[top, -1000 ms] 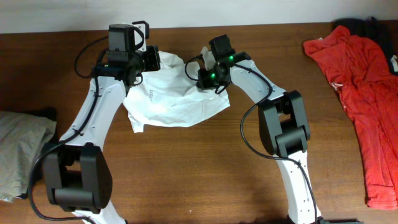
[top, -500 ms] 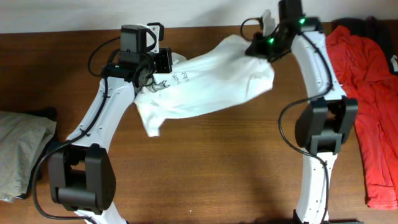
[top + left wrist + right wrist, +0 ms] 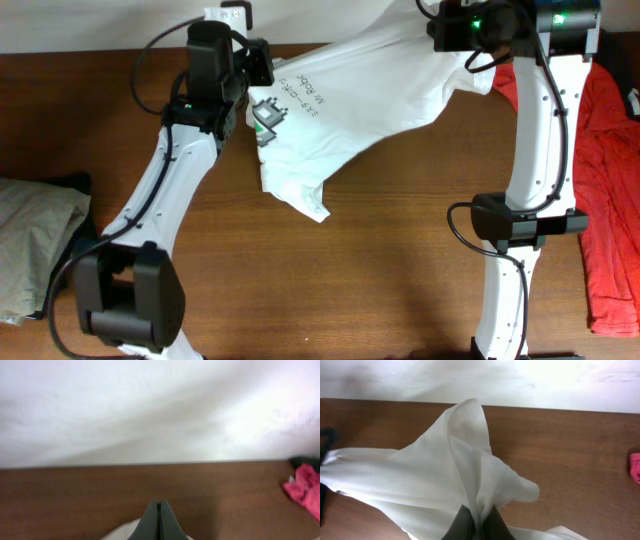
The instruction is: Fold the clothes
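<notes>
The left hand (image 3: 159,511) and right hand (image 3: 478,516) are each pinched shut on the white T-shirt (image 3: 370,85), which hangs stretched between them above the worktop (image 3: 380,250). I'd call this the spreading step. Next, it needs lowering flat.

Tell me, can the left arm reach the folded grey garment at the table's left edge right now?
Probably not yet. Nothing covers the folded garment, but the left gripper is shut on the white T-shirt, stretched toward the right gripper; it must let go first.
</notes>
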Available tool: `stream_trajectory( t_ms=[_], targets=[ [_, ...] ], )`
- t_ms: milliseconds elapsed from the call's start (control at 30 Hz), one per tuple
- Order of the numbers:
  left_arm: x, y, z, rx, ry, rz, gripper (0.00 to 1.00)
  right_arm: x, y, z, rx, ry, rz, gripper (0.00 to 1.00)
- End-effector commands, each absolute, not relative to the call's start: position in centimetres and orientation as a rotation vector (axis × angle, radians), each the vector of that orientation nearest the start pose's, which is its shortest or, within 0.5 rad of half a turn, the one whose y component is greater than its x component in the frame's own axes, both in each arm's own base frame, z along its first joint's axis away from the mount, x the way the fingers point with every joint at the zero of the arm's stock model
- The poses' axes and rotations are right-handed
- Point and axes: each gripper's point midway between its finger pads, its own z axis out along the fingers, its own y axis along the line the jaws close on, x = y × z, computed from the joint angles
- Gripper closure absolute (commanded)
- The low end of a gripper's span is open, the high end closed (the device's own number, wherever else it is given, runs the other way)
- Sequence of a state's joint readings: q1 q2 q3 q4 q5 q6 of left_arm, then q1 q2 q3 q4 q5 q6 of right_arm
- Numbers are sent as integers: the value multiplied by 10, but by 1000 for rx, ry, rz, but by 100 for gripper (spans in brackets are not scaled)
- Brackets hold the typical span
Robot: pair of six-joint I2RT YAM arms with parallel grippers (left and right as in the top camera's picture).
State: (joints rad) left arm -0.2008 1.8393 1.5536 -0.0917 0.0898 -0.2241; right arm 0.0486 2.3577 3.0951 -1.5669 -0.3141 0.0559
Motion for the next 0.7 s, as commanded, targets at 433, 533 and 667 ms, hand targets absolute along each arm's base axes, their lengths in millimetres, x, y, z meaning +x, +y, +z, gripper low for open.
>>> stream_trajectory(
  t_ms=[433, 533, 667],
  targets=[
    [366, 33, 552, -208, 1376, 259, 100, 422, -4, 445, 70, 2176, 64, 96],
    [409, 29, 515, -187, 1474, 275, 100, 421, -4, 444, 79, 2183, 68, 96],
    [497, 21, 418, -151, 1672, 312, 100, 435, -4, 408, 107, 2306, 82, 96]
  ],
)
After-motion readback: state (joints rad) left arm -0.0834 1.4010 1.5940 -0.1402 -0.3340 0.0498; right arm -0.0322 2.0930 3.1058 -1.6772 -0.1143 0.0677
